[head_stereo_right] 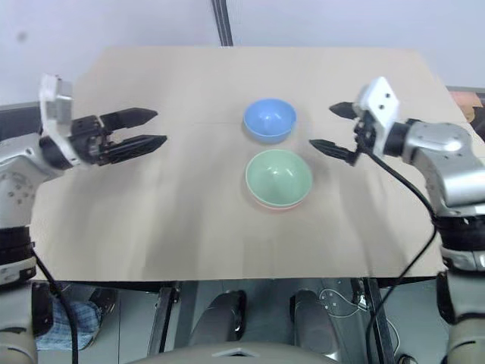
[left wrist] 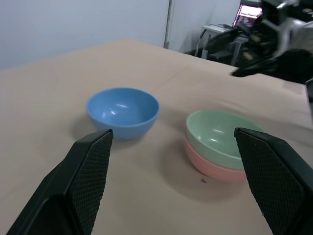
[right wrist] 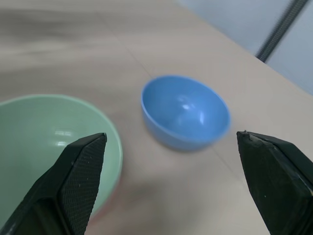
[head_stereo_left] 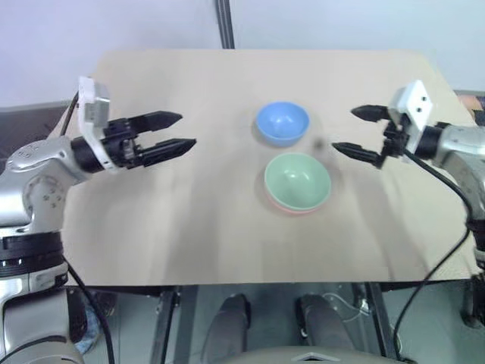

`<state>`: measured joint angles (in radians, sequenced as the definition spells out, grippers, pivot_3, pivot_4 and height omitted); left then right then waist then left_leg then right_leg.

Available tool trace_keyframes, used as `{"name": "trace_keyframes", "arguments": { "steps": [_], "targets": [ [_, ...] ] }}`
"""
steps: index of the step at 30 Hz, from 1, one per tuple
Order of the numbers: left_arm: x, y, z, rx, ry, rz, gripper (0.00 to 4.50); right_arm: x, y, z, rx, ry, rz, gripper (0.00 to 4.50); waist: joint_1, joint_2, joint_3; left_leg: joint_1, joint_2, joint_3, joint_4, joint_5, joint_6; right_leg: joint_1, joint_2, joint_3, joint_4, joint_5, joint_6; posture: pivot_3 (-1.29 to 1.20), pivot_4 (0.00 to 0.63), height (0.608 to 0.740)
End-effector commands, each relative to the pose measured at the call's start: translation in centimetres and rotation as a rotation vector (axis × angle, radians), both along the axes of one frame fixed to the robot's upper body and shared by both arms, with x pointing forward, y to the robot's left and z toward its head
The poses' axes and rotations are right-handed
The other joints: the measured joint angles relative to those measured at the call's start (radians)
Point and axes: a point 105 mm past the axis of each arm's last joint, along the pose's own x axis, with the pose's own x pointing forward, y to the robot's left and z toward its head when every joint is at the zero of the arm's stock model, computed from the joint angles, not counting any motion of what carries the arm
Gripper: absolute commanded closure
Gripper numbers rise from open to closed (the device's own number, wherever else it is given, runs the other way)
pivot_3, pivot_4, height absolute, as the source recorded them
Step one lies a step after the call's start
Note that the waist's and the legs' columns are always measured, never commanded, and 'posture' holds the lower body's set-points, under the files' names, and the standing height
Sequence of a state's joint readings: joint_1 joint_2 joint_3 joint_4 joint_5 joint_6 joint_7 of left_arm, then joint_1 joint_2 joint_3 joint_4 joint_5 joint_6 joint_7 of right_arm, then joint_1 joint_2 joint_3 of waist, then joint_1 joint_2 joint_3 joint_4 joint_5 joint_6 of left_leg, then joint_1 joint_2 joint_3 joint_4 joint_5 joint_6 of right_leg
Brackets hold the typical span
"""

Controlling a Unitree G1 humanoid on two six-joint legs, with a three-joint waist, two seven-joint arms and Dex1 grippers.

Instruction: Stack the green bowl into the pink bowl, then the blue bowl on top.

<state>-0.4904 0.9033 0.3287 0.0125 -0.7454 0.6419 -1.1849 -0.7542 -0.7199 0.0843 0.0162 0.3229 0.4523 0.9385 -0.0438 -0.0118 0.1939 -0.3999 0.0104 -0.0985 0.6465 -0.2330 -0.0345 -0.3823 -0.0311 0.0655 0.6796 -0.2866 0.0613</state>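
The green bowl [head_stereo_left: 297, 179] sits nested inside the pink bowl [left wrist: 215, 166], whose rim shows just under it, near the middle of the table. Just behind the pair stands the blue bowl [head_stereo_left: 282, 122], upright and on its own. My left gripper [head_stereo_left: 176, 130] hovers open well to the left of the bowls, pointing toward them, with nothing between its fingers. My right gripper [head_stereo_left: 354, 133] is open to the right of the bowls, aimed at the blue bowl [right wrist: 185, 113] and empty.
The bowls rest on a tan table [head_stereo_left: 189, 227] with wide bare surface on both sides. A dark pole [head_stereo_left: 223, 23] rises behind the far edge. A desk with a lit screen [left wrist: 248, 11] stands beyond the table.
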Motion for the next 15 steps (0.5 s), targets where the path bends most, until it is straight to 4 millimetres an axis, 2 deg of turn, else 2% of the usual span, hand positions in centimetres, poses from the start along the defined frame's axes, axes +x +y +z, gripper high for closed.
{"name": "trace_keyframes", "arguments": {
  "steps": [1, 4, 7, 13, 15],
  "targets": [
    [-1.2, 0.7, 1.0, 0.03, -0.039, 0.01, 0.28, 1.6, 1.2, 1.1, -0.062, -0.047, -0.027, 0.0, 0.0, 0.0, 0.0, 0.0, 0.0, 0.0, 0.0, 0.0, 0.0, 0.0, 0.0, 0.0, 0.0, 0.0, 0.0, 0.0, 0.15, 0.74],
    [-1.7, 1.0, 1.0, 0.032, -0.036, 0.013, 0.28, 3.5, 2.3, 1.5, -0.111, -0.057, -0.044, 0.0, 0.003, 0.0, 0.001, 0.0, 0.0, 0.0, -0.001, 0.0, 0.0, -0.001, 0.0, 0.0, -0.001, 0.0, 0.0, 0.0, 0.15, 0.74],
    [-2.0, 1.2, 0.8, 0.039, -0.037, 0.025, 0.28, 4.5, 4.0, 1.3, -0.168, -0.067, -0.024, 0.0, 0.0, 0.0, 0.001, -0.001, 0.0, 0.001, -0.001, 0.0, 0.0, -0.003, -0.001, 0.0, 0.0, 0.0, 0.0, 0.0, 0.15, 0.74],
    [-2.5, 1.6, 0.2, 0.052, -0.027, 0.049, 0.28, 4.5, 7.5, -0.8, -0.294, -0.049, 0.083, 0.0, -0.002, 0.0, 0.001, -0.003, 0.0, 0.002, -0.005, 0.0, 0.0, -0.008, -0.001, 0.002, 0.0, 0.0, 0.0, 0.0, 0.15, 0.74],
    [-2.7, 1.6, 0.1, 0.052, -0.028, 0.052, 0.28, 4.7, 8.5, -1.3, -0.324, -0.037, 0.094, 0.0, -0.003, 0.0, 0.001, -0.012, 0.0, 0.002, -0.003, 0.001, -0.002, -0.017, 0.0, 0.002, 0.002, 0.0, -0.001, 0.0, 0.15, 0.74]
  ]
}}
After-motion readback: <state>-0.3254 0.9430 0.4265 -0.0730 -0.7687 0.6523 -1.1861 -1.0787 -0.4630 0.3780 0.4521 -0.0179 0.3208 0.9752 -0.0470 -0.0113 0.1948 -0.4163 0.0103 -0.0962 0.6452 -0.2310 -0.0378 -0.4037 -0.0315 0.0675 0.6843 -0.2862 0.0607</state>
